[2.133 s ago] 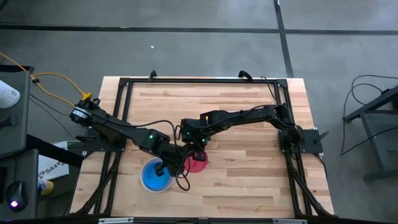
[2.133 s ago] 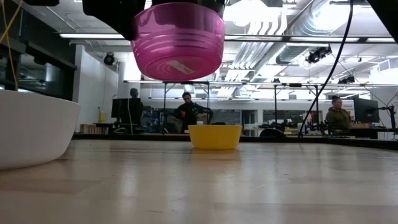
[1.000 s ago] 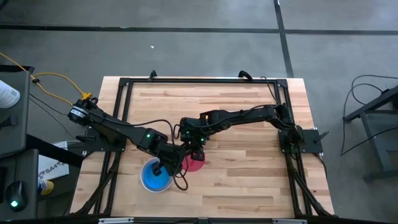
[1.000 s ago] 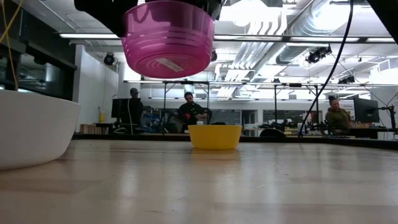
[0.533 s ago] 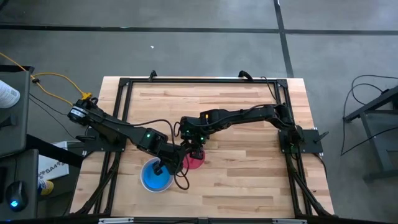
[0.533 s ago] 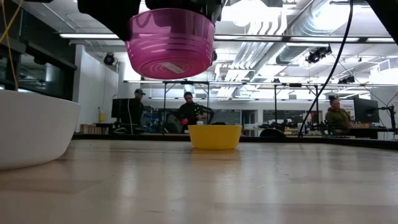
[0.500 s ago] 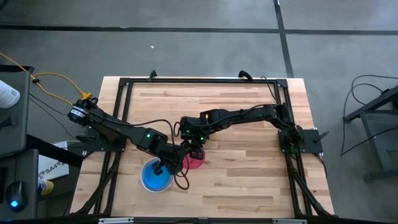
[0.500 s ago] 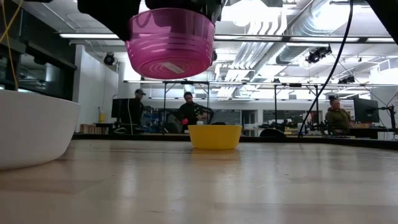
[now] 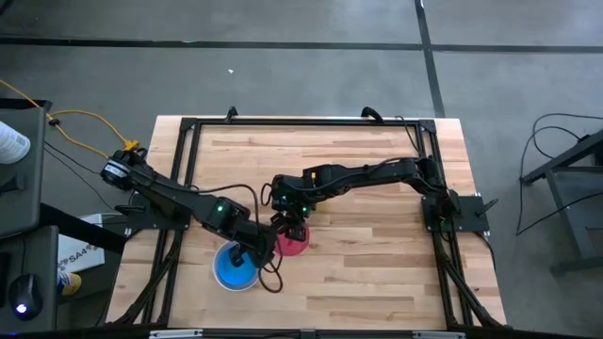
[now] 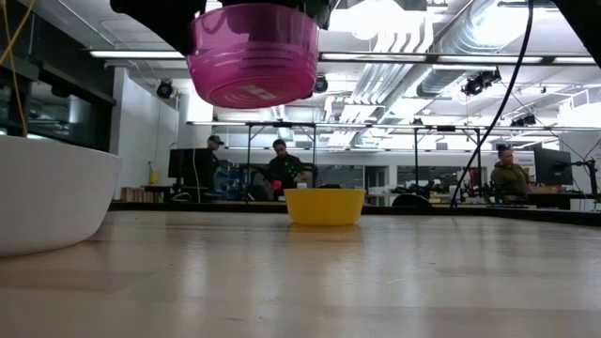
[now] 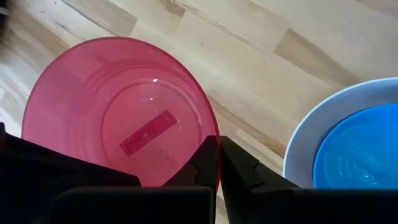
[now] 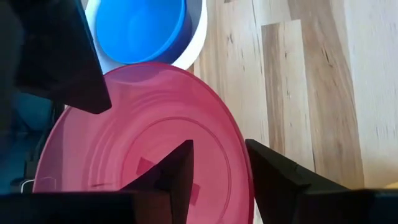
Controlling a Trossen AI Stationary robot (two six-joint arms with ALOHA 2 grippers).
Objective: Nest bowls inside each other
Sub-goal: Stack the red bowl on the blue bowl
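A pink-red bowl hangs high above the table, with my left gripper shut on its rim. My right gripper is open; one finger stands inside the bowl's far rim and one outside, and neither shows contact. From above, the bowl lies below both grippers, left and right. To its left a blue bowl sits inside the white bowl, which rests on the table near the front edge. A yellow bowl stands upright farther back. My left gripper pinches the pink-red bowl's rim on its left side, one finger inside the bowl and one outside. The fingers come slanting down from the table's left. The bowl is lifted clear of the table, mouth up and a little tilted.
A black frame borders the wooden tabletop, and cables run along both arms. The right half of the table is bare wood. People sit and stand in the room beyond the far edge.
The pink-red bowl has risen a little and tipped slightly in my left gripper's hold. My right gripper has opened further; the left has stayed shut.
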